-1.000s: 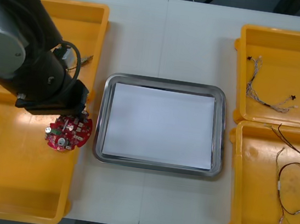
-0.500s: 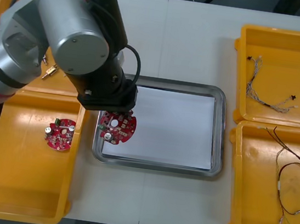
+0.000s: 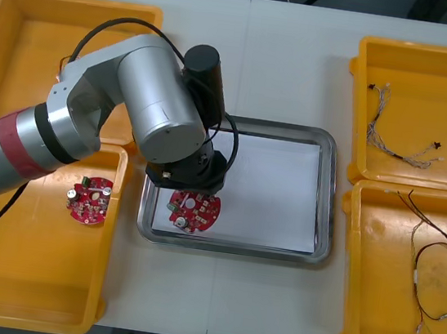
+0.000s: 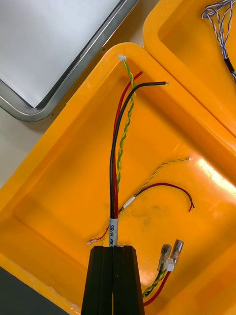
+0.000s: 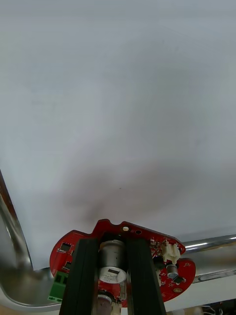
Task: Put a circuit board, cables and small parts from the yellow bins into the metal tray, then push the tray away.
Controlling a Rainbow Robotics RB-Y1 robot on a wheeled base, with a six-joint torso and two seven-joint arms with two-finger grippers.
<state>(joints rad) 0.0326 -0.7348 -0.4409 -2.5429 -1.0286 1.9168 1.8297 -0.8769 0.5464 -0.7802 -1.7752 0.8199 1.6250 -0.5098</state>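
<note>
Your left arm has swung across from the lower-left yellow bin (image 3: 28,273) to the metal tray (image 3: 246,122) in the last second, and the red circuit board (image 3: 194,211) came with it. The left pincer (image 5: 113,246) is clamped on the board, with one black finger on each side of the silver round part on it. In the front view the board sits over the lower-left corner of the tray, very near the shiny rim. I cannot tell if it touches the white inside yet.

That is where things could go wrong. If you let go now and the board is up in the air, it may bounce or land with one edge up on the rim. Then it could tip out onto the surface (image 3: 246,55). Move it a bit more toward the middle and go low before you let go.

A second board (image 3: 90,199) lies in the lower-left bin. Leave it there.

Your right pincer (image 4: 113,251) waits at the right edge of the front view, over the lower-right bin (image 3: 385,320). It is pinched tight on a cable (image 4: 114,162) with black, red and yellow strands. That cable is long. When you lift it, the loose ends may catch on the bin wall. Another loose cable (image 4: 164,184) lies on the bin floor below the fingers and may tangle and come along.
</note>
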